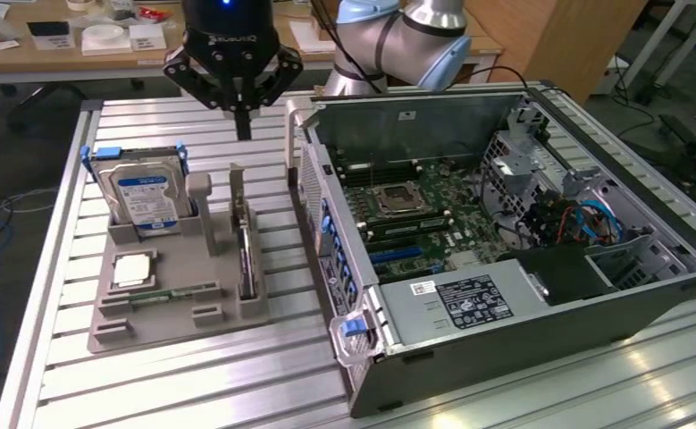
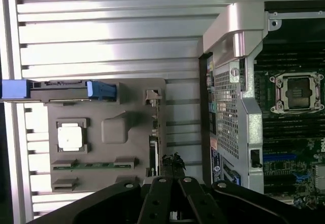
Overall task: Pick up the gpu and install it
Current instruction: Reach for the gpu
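The gpu (image 1: 247,255) stands on edge in a slot of the grey holder tray (image 1: 175,326), a thin dark card with its silver bracket (image 1: 238,189) pointing up. In the wrist view the gpu (image 2: 152,155) appears edge-on as a narrow strip in the tray (image 2: 109,127). My gripper (image 1: 244,132) hangs above the slatted table, high over the tray's right edge, beside the card. It is shut and holds nothing. Its joined fingertips (image 2: 172,159) show just beside the card's edge.
The open computer case (image 1: 515,340) lies at the exterior view's right, motherboard (image 1: 425,219) exposed with a bare CPU socket (image 2: 297,93). The tray also carries a hard drive (image 1: 145,192) in a blue-handled bracket, a processor (image 1: 133,268) and a memory stick (image 1: 163,293).
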